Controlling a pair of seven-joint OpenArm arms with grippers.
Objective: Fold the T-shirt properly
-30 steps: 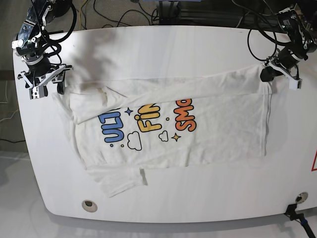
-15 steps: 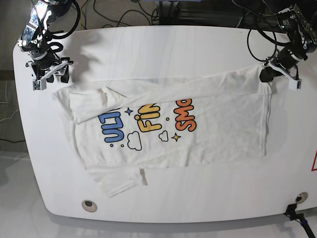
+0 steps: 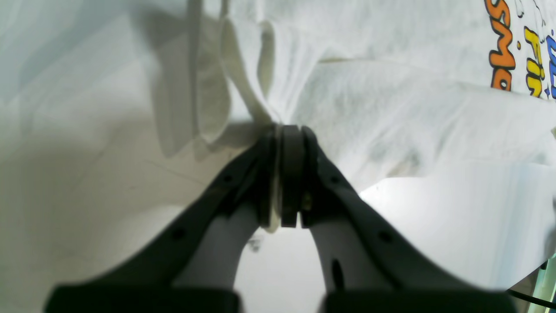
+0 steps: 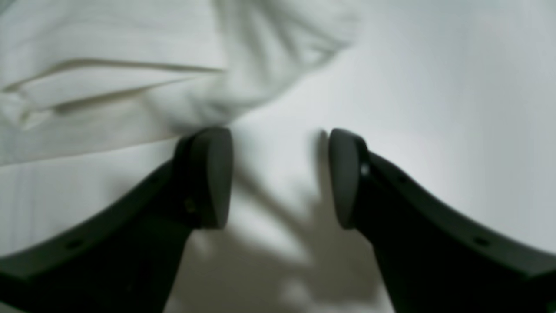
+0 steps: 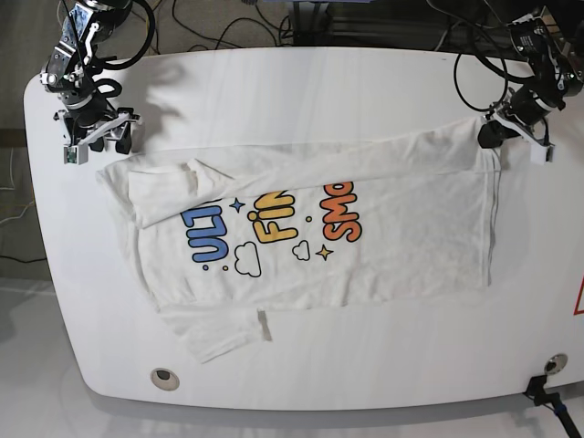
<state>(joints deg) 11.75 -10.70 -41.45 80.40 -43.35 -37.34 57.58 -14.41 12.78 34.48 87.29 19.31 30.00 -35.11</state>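
Since a second ago the right gripper [image 5: 94,141] has drawn back from the cloth toward the far table corner, letting go of the large white short-sleeved cotton T-shirt [image 5: 310,228], whose edge there has settled flat; the left gripper [image 5: 500,133] has stayed put; the T-shirt lies spread across the middle of the white rounded table [image 5: 319,82], its blue, yellow and orange print facing up, one long side folded over toward the print; the right gripper's dark pads [image 4: 208,178] stand apart over bare table just beside the T-shirt's edge, holding nothing; the left gripper's jaws are pressed together on a bunched corner of the T-shirt at its far end, the cloth pinched between them.
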